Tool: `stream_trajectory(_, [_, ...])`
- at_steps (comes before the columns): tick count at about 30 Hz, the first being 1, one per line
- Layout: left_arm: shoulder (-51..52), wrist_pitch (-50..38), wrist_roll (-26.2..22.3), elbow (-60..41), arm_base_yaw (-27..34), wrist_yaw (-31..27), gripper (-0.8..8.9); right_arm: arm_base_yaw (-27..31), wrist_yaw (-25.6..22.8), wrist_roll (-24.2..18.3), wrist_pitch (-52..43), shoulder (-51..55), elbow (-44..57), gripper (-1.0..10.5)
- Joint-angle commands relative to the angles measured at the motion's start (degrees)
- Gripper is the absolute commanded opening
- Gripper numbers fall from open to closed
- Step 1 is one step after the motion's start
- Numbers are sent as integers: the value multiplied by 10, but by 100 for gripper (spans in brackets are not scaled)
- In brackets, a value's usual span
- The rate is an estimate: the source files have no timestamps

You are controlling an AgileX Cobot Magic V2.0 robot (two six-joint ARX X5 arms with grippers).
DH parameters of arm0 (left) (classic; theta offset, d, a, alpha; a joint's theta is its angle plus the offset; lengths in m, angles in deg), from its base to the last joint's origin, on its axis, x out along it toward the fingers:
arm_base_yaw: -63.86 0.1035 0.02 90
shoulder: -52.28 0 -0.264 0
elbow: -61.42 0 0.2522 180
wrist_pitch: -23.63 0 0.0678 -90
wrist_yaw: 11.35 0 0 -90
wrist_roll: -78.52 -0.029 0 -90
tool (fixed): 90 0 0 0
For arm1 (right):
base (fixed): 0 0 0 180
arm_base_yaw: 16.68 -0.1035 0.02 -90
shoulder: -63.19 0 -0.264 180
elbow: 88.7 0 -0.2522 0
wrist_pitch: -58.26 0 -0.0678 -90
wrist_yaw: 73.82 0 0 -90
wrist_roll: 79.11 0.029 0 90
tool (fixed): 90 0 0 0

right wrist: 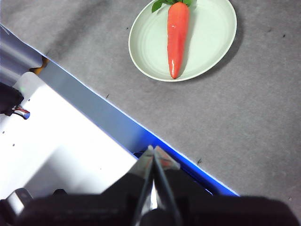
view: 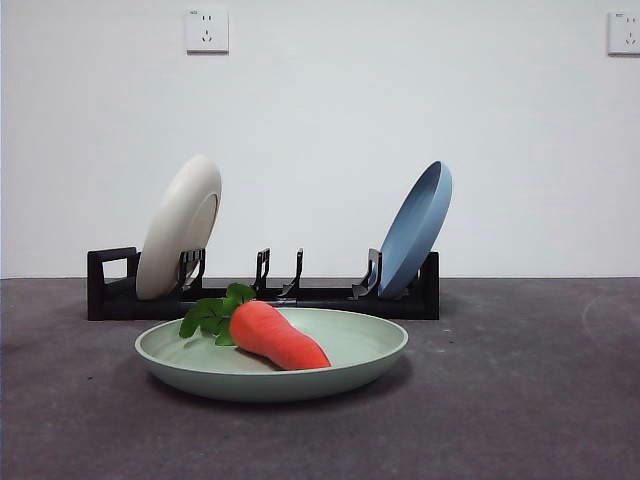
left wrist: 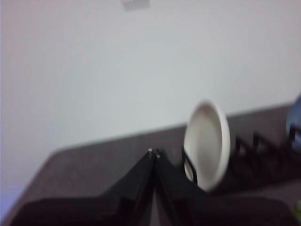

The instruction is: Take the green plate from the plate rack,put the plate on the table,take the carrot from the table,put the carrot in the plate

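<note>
Lying plated, carrot (right wrist: 178, 37) clear of fingers (right wrist: 146, 162).

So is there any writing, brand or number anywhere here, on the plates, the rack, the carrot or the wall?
None that can be read.
Wall sockets and: a tiny grey mark at the top of each, too small to read.
Green plate, carrot, cream plate, blue plate, plate rack: no writing shows.
Left wrist view: too blurred to tell.

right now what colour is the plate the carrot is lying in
Pale sage green; the green plate under the carrot shows best in the right wrist view.
</note>
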Motion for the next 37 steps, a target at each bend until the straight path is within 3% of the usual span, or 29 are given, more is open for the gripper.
stream_trajectory(1, [29, -10, 11, -48, 8, 3, -1, -1, -2, -2, -3, 1, 1, 1])
stream_trajectory(12, [91, 0, 28, -159, 24, 3, -1, -1, -2, -2, -3, 1, 1, 1])
stream_trajectory(18, [94, 11, 34, -179, 24, 4, -1, -1, -2, -2, -3, 1, 1, 1])
stream_trajectory(26, [101, 40, 84, -193, 24, 7, -1, -1, -2, -2, -3, 1, 1, 1])
stream_trajectory(37, [101, 45, 85, -193, 24, 4, -1, -1, -2, -2, -3, 1, 1, 1])
